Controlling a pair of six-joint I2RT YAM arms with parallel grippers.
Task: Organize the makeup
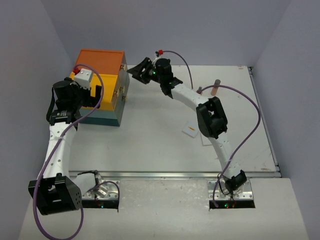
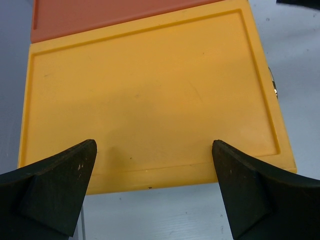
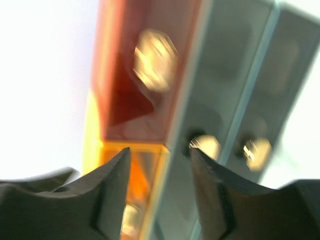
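Top view and close wrist views share the box (image 1: 102,87).

The white worktop (image 1: 150,150) carries an orange, yellow and teal drawer box (image 1: 102,87) at its far left corner. Near the far edge, toward the right corner, a tan bottle (image 1: 216,86) stands upright. A smaller dark-topped item (image 1: 199,90) sits just beside it on the left, too small to identify. A flat white packet (image 1: 190,131) lies right of centre. A metal strip (image 1: 170,175) runs along the near edge.
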